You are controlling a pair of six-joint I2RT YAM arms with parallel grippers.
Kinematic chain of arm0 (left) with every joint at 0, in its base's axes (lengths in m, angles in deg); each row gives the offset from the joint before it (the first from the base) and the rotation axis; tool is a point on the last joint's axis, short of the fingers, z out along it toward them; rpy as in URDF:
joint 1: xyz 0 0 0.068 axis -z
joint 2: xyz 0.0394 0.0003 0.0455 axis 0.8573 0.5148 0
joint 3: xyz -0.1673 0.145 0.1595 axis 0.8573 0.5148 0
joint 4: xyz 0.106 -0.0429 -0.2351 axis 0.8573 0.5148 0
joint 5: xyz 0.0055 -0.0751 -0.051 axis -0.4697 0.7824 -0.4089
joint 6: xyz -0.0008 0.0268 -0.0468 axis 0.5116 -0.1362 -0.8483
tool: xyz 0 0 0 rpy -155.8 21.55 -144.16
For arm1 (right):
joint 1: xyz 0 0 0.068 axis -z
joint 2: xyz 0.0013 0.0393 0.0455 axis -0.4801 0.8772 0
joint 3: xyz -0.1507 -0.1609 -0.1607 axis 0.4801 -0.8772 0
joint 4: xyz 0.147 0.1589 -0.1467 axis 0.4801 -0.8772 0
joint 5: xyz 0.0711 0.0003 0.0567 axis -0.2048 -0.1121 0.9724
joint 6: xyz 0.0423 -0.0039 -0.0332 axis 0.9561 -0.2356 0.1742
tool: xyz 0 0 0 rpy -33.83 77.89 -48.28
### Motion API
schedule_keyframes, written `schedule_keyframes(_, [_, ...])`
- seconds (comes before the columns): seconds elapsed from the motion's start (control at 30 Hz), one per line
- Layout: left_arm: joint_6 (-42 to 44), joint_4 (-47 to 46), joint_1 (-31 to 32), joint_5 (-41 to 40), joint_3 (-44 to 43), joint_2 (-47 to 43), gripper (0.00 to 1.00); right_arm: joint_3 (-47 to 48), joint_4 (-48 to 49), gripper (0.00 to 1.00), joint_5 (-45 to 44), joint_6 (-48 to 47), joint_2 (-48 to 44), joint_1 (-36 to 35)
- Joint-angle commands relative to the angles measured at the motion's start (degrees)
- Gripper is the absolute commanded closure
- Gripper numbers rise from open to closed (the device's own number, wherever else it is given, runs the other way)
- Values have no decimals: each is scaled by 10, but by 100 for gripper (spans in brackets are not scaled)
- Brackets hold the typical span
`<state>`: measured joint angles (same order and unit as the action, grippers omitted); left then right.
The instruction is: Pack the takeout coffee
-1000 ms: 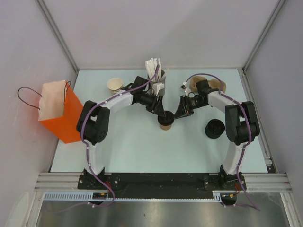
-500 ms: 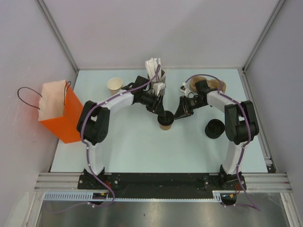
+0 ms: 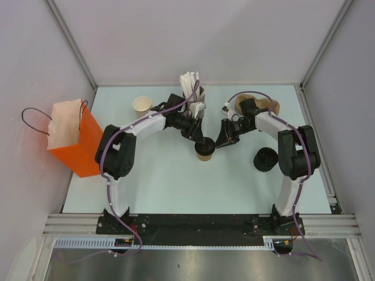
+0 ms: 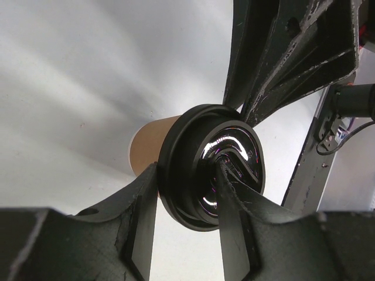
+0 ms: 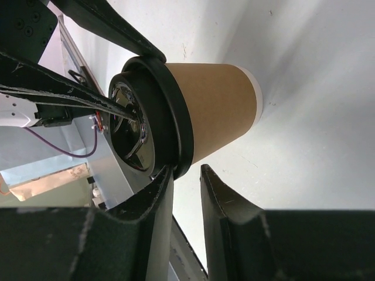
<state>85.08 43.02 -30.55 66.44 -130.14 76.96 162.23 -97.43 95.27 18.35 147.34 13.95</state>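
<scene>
A black spare lid (image 3: pixel 265 159) is lying on the table (image 3: pixel 164 181), to the right of the right gripper (image 5: pixel 186 170) and nearer the arm bases than its fingertips.

The cup (image 5: pixel 217 105) is standing upright mid-table, directly between the two sets of fingertips, and is wearing a glossy black lid (image 4: pixel 234 152). The right gripper is reaching in from the cup's right. Its fingers (image 5: pixel 220 193) are standing narrowly apart, and the lid's edge is sitting in the gap at their tips: one tip is lying against the lid and the other just beside the brown wall under it. They are not pinching the lid's edge.

The left gripper (image 4: pixel 186 170) is coming in from the cup's far left. Its fingers (image 4: pixel 143 216) are standing moderately apart and straddling the lid's rim, one outside the rim and the other lying over the lid's top. I cannot tell whether they are squeezing it.

An orange bag (image 3: pixel 79 146) is standing well to the left of the left fingers, at the table's edge.

Beyond the left fingers, a stack of pale cups (image 3: pixel 142 105) is sitting to their far left, and a grey holder (image 3: pixel 201 93) of white sticks (image 3: pixel 188 82) is standing almost straight behind them. Beyond the right fingers, a brown item (image 3: pixel 270 106) is lying partly hidden behind the right arm; I cannot tell what it is.
</scene>
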Motion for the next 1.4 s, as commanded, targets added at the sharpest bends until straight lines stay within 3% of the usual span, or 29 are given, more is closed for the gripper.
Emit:
schedule_keyframes(0.0, [66, 49, 10, -95, 16, 33, 58, 10, 29, 71, -130, -43, 14, -9])
schedule_keyframes(0.3, [67, 45, 10, -93, 21, 36, 58, 75, 8, 66, -6, -31, 13, 32])
schedule_keyframes(0.57, [62, 41, 10, -93, 21, 36, 59, 131, -2, 66, -5, -27, 54, 20])
schedule_keyframes(0.83, [60, 38, 10, -90, 23, 36, 59, 133, 0, 65, -5, -27, 70, -14])
schedule_keyframes(1.37, [59, 36, 10, -91, 24, 39, 59, 134, 15, 61, 66, 1, 72, -7])
